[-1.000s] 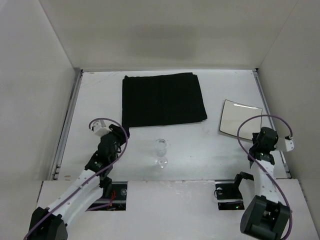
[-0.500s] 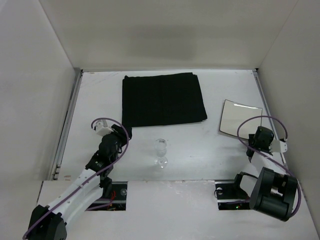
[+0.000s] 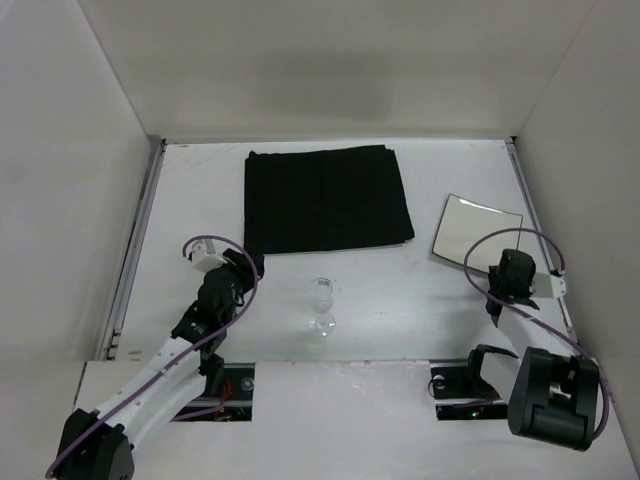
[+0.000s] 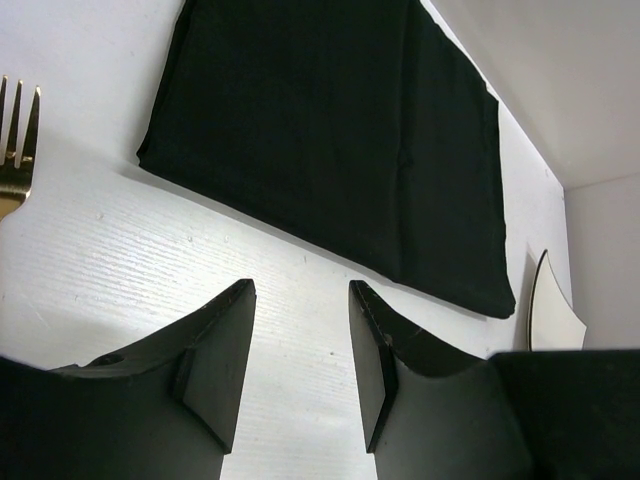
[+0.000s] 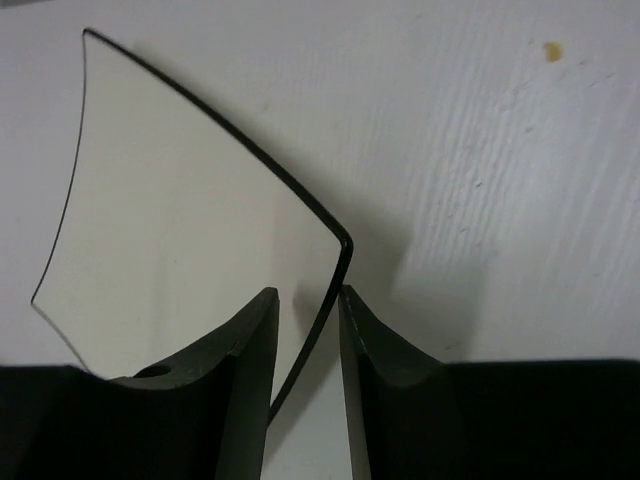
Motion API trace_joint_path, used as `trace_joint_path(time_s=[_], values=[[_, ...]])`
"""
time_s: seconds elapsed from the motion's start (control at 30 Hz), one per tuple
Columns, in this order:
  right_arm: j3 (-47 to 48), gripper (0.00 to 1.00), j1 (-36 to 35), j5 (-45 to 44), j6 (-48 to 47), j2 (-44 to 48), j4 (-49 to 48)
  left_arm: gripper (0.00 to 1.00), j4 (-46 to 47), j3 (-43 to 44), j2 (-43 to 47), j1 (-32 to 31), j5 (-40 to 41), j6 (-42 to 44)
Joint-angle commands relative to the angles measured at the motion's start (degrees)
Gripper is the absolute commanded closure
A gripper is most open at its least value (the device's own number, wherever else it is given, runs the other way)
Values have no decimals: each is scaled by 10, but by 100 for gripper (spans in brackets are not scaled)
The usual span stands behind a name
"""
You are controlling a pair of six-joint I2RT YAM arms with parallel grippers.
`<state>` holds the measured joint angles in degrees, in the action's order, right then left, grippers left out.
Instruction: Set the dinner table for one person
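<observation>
Under both arms, the counter [image 3: 190,190] lies flat, stretching from the robot's side to the far edge. Its long axis looks to run left to right, with the 2 metal rails [image 3: 136,250] along the short sides pointing away from the robot. It has no front of its own, so I read the near edge as the diner's side.

On it, 1 thing has shifted in the last second. The plate [image 3: 470,230] at the right has slid slightly toward the placemat [image 3: 325,198], because the right arm has folded in and brought the right gripper [image 5: 308,295] onto the plate's near corner. In the right wrist view the fingers stand close together with the thin dark rim between them, so I judge it around the plate's edge but not yet clamped. That suggests the plate is about to be carried to the placemat, which is bare.

The wine glass [image 3: 321,300] stands near the middle, apart from the cloth. The left gripper [image 4: 300,290] hangs just off the placemat's near left corner, fingers apart and holding nothing, with a fork [image 4: 15,140] beside it.
</observation>
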<state>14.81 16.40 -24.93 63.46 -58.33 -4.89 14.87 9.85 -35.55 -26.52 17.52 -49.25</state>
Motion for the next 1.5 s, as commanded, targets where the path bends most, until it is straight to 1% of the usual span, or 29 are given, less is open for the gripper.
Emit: trace_joint_path(time_s=[0.0, 0.1, 0.13, 0.23, 0.33, 0.4, 0.47, 0.5, 0.63, 0.73, 0.83, 0.97, 1.07, 1.13, 1.2, 1.27, 1.37, 1.47], values=[[28, 61, -56, -23, 3, 16, -33, 60, 27, -4, 2, 4, -4, -5], [68, 57, -70, -14, -16, -34, -28, 60, 27, -5, 1, 4, -4, -5], [86, 58, -70, -4, -23, -67, -26, 60, 27, -5, 1, 4, -4, -5], [94, 60, -70, 9, -4, -106, -35, 60, 27, -6, 2, 5, -4, -5], [65, 63, -85, 11, 22, -109, -85, 60, 27, -6, -1, 6, -4, -5], [38, 60, -91, -1, 42, -94, -112, 60, 31, -7, -5, 6, -4, -5], [17, 55, -91, 1, 50, -88, -137, 60, 35, -7, -7, 6, -5, -6], [9, 53, -84, 4, 56, -87, -149, 60, 36, -7, -8, 4, -6, -7], [3, 53, -51, 15, 64, -107, -180, 60, 39, -8, -13, 4, -8, -8], [7, 53, -22, 25, 95, -136, -198, 60, 39, -8, -15, 6, -9, -8], [11, 53, -19, 21, 106, -145, -219, 60, 41, -8, -18, 6, -10, -8], [19, 58, -19, -2, 141, -168, -220, 60, 50, -10, -26, 6, -11, -8], [42, 73, -24, -31, 133, -187, -213, 60, 53, -10, -29, 6, -14, -8], [51, 83, -25, -35, 127, -196, -211, 60, 53, -11, -28, 6, -14, -8], [44, 91, -25, -32, 124, -196, -223, 60, 53, -11, -27, 8, -14, -8], [23, 94, -26, -22, 122, -182, -242, 60, 53, -11, -27, 8, -14, -8], [-24, 96, -50, -21, 133, -147, -261, 60, 53, -11, -30, 6, -15, -9], [-78, 96, -67, -23, 141, -79, -254, 60, 61, -12, -36, 4, -15, -9]])
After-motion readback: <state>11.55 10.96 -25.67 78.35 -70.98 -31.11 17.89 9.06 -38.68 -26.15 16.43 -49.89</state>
